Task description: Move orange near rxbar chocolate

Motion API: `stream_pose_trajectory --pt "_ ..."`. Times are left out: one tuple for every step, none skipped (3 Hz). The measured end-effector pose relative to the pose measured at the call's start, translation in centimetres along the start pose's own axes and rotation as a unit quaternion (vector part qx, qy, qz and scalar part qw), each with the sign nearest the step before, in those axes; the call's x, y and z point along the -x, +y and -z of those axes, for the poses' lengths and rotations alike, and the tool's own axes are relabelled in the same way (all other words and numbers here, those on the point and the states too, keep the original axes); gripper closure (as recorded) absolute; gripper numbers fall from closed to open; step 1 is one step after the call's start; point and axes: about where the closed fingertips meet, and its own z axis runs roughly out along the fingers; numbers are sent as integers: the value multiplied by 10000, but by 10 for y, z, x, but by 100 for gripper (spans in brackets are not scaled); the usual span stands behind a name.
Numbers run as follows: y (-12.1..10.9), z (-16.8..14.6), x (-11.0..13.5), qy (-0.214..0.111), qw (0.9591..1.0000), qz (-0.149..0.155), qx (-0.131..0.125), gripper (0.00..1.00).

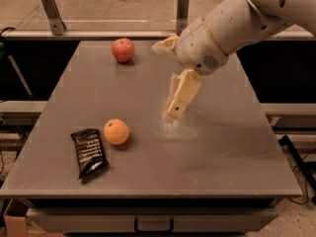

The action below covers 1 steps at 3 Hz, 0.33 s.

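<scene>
Lower left: orange [116, 132] just beside rxbar chocolate [89, 152]. gripper [170, 78] mid-frame, jaws apart, empty. We lift clear, nudging fruit slightly.

The orange [116, 132] was round and bright. It sat just beside the top right corner of the rxbar chocolate [89, 152], a black wrapper lying flat. The gripper [164, 82] hung well apart to the right, fingers spread wide.

cam: single | high off table [222, 172] front edge, tilted down | mid-range, whole top framed | jaws above its right-centre
</scene>
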Motion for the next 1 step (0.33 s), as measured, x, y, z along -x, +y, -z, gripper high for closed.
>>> stream_pose_trajectory --pt "-4 7 1 -7 10000 7 -82 0"
